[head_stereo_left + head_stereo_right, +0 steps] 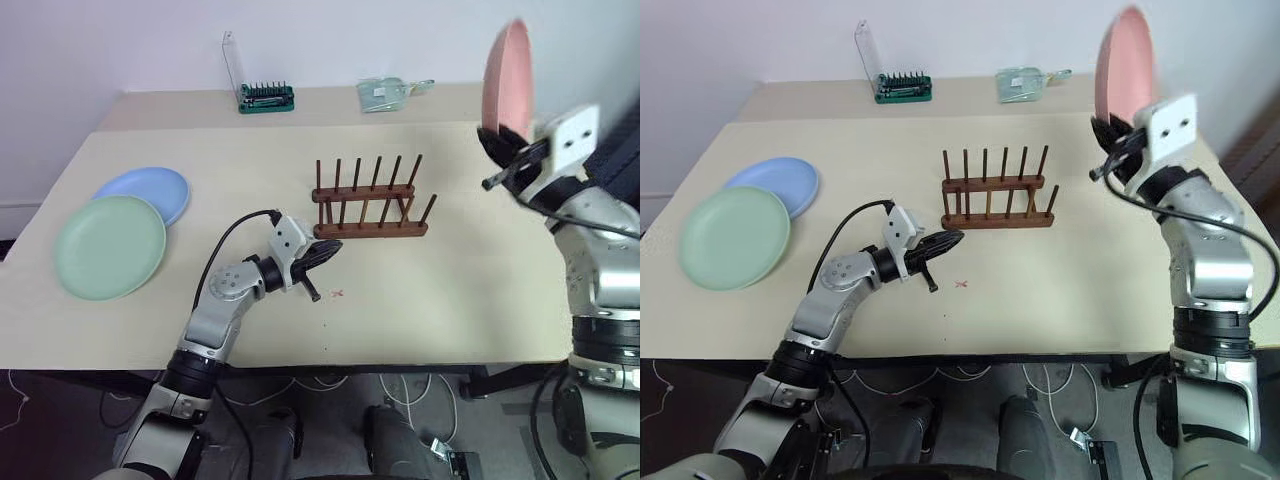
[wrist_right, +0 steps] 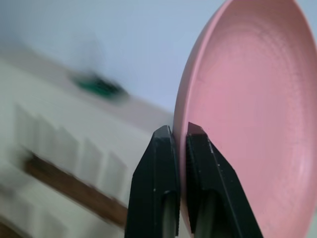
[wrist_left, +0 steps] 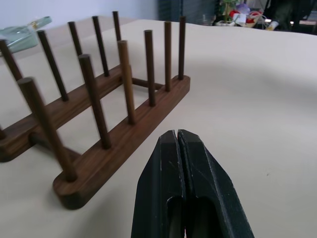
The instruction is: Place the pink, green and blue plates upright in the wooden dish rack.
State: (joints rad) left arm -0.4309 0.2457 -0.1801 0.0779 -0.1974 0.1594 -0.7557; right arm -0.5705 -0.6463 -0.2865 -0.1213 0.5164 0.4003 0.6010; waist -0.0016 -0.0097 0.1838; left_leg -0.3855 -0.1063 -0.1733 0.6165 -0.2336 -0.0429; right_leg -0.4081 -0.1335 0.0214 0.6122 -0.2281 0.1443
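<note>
One pink plate [image 1: 507, 75] clamped upright in right hand [image 1: 500, 140] above tabletop [image 1: 450, 290]; left hand [image 1: 330, 250] clenched, empty, near wooden dish rack [image 1: 370, 205].

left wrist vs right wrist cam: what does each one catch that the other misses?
Left wrist view alone: the left gripper, fingers pressed together and holding nothing, hovering off one end of the wooden dish rack, whose pegs stand sharp and carry no plate; a clear pale-green item lies behind it.

Right wrist view alone: the right gripper pinching the rim of the pink plate, held on edge, plus the green tool holder as a blur.

Both: the rack and the beige table.
</note>
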